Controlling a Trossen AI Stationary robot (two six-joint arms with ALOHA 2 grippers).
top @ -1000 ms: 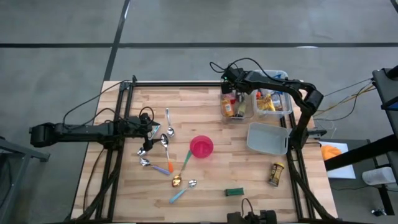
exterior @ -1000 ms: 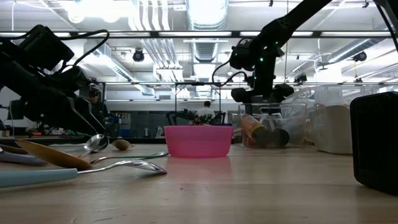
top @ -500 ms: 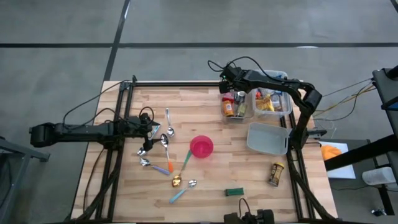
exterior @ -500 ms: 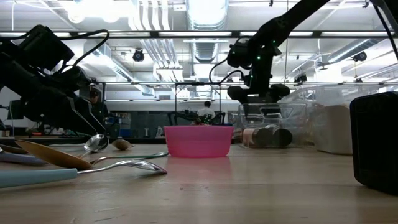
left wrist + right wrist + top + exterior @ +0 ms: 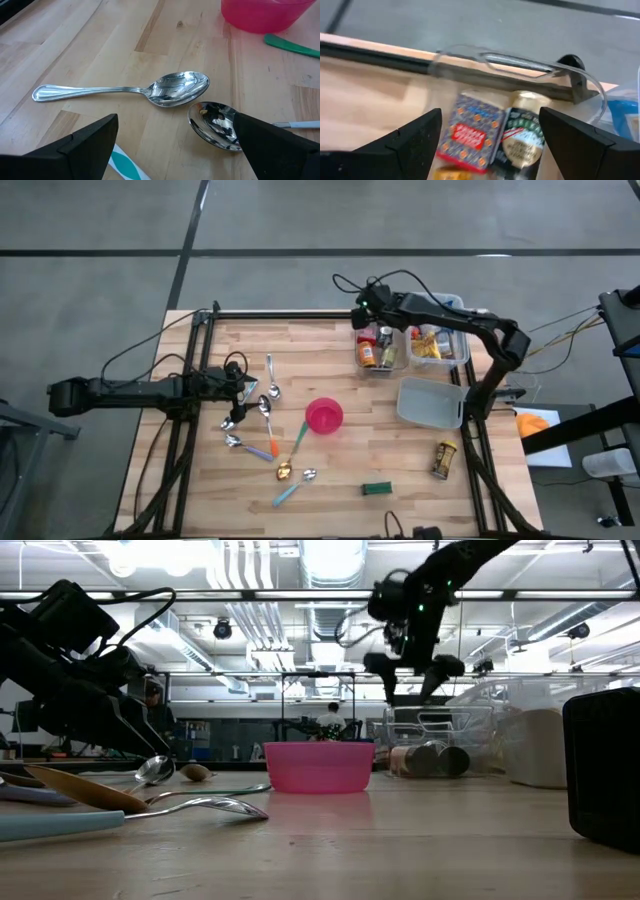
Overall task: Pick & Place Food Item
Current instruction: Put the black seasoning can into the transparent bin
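Note:
A clear bin (image 5: 358, 363) at the table's far right holds several food items: a patterned red and blue packet (image 5: 472, 134), a green-labelled jar (image 5: 522, 140) and an orange bottle (image 5: 367, 356). They lie on the bin's floor. My right gripper (image 5: 368, 298) hangs open above the bin's far end with nothing between its fingers (image 5: 413, 675). My left gripper (image 5: 238, 386) rests open and low at the table's left, over two metal spoons (image 5: 165, 90).
A second clear bin (image 5: 441, 345) of packets stands right of the first. An empty clear bin (image 5: 430, 402) lies nearer. A brown jar (image 5: 443, 460) and a green item (image 5: 376, 489) sit near the front edge. A pink bowl (image 5: 323, 416) and several spoons (image 5: 266, 420) fill the middle.
My right gripper has risen out of the first bin and drawn a little toward the table's far edge, staying open and empty. A bottle that leaned in the bin now lies flat.

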